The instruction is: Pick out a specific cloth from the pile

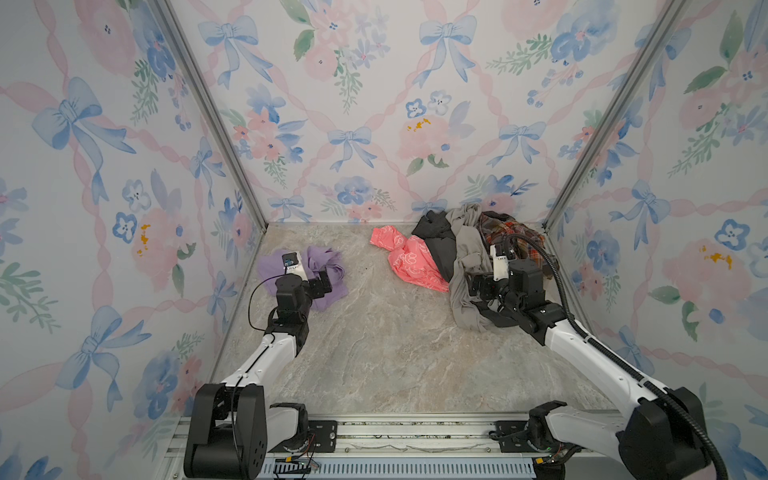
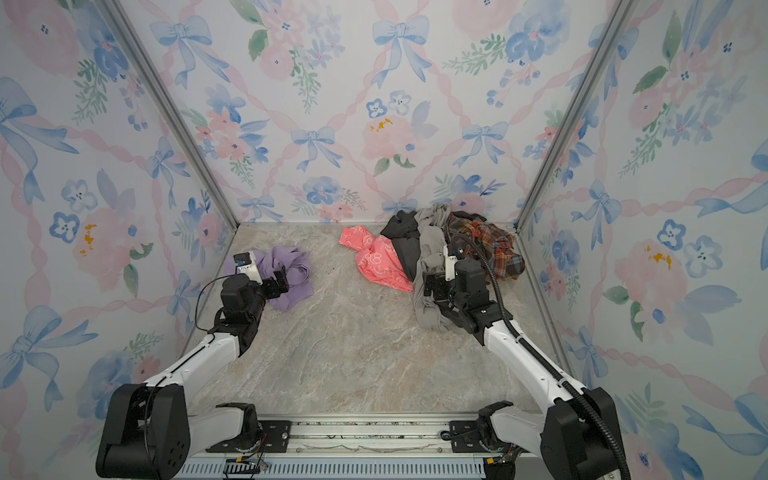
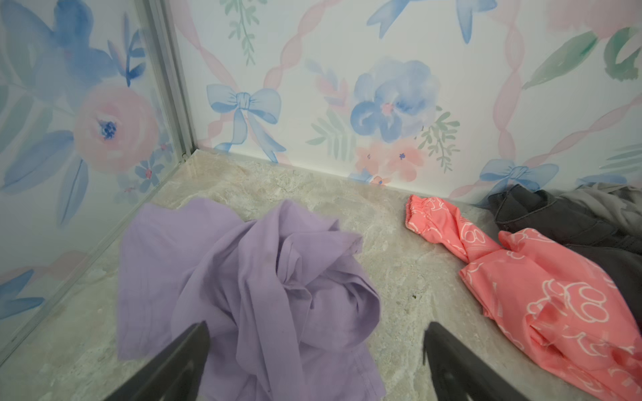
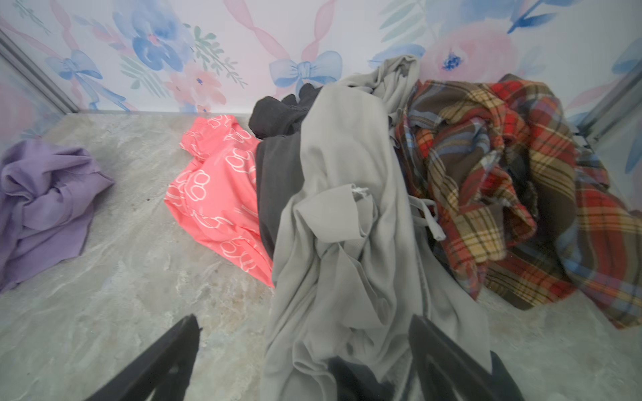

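Note:
The lavender cloth (image 1: 328, 270) (image 2: 293, 272) lies crumpled by itself on the table's left side, apart from the pile (image 1: 465, 253) (image 2: 432, 253) at the back right. My left gripper (image 1: 322, 286) (image 3: 316, 333) hovers over the cloth's near edge, open, its dark fingers (image 3: 194, 350) spread and gripping nothing. The purple folds (image 3: 250, 277) lie between and beyond them. My right gripper (image 1: 473, 286) (image 4: 305, 326) is open over the beige-grey garment (image 4: 347, 215), which drapes down the pile's front. The lavender cloth (image 4: 41, 198) shows far off in the right wrist view.
A coral-pink cloth with white print (image 1: 409, 262) (image 3: 542, 291), a black garment (image 1: 436, 237), the beige-grey garment and a red plaid shirt (image 1: 511, 237) (image 4: 503, 180) make up the pile. Flowered walls close the back and both sides. Marble tabletop (image 1: 386, 345) lies between the arms.

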`<state>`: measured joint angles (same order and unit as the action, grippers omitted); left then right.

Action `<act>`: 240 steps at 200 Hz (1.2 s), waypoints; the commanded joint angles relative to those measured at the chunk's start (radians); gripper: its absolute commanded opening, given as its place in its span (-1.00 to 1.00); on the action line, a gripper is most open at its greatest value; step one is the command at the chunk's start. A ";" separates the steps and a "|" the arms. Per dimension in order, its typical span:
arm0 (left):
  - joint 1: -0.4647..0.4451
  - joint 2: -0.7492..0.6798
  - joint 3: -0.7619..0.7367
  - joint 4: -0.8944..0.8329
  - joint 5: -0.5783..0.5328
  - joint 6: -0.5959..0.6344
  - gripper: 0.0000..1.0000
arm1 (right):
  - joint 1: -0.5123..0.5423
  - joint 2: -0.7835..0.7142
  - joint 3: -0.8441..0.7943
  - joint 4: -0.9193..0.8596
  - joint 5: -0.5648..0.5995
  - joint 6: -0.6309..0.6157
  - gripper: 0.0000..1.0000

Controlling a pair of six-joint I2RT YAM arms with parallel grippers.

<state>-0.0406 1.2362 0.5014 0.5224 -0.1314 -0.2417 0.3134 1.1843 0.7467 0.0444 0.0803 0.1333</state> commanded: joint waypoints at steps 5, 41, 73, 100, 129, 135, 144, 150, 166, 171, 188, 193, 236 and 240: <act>-0.002 0.089 -0.045 0.198 -0.085 0.043 0.96 | -0.035 -0.001 -0.127 0.246 0.099 -0.091 0.94; -0.011 0.176 -0.091 0.338 -0.117 0.091 0.96 | -0.138 0.047 -0.278 0.492 0.072 -0.128 0.94; -0.033 0.237 -0.158 0.477 -0.105 0.125 0.96 | -0.232 0.057 -0.318 0.579 0.020 -0.108 0.94; -0.070 0.267 -0.225 0.625 -0.125 0.163 0.96 | -0.258 0.047 -0.353 0.587 0.030 -0.122 0.94; -0.093 0.314 -0.315 0.830 -0.132 0.194 0.96 | -0.258 0.125 -0.433 0.761 0.047 -0.104 0.94; -0.093 0.328 -0.327 0.879 -0.146 0.197 0.96 | -0.261 0.142 -0.437 0.793 0.049 -0.101 0.94; -0.096 0.314 -0.329 0.859 -0.171 0.183 0.96 | -0.260 0.141 -0.436 0.793 0.040 -0.118 0.94; -0.097 0.313 -0.332 0.858 -0.178 0.183 0.96 | -0.262 0.144 -0.434 0.791 0.045 -0.122 0.94; -0.097 0.313 -0.331 0.858 -0.172 0.184 0.96 | -0.263 0.166 -0.454 0.856 0.044 -0.119 0.94; -0.097 0.314 -0.331 0.858 -0.171 0.184 0.96 | -0.263 0.177 -0.462 0.883 0.044 -0.121 0.94; -0.097 0.319 -0.324 0.858 -0.175 0.183 0.96 | -0.264 0.210 -0.473 0.937 0.047 -0.123 0.94; -0.096 0.319 -0.324 0.857 -0.174 0.183 0.96 | -0.264 0.218 -0.474 0.947 0.046 -0.125 0.94; -0.078 0.318 -0.326 0.858 -0.161 0.167 0.96 | -0.264 0.329 -0.497 1.094 0.042 -0.124 0.94; -0.077 0.318 -0.326 0.857 -0.159 0.168 0.96 | -0.264 0.343 -0.499 1.113 0.044 -0.125 0.94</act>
<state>-0.1287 1.5459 0.1757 1.3521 -0.2916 -0.0780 0.0586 1.4628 0.2741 1.0046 0.1204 0.0174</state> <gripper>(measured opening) 0.979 0.971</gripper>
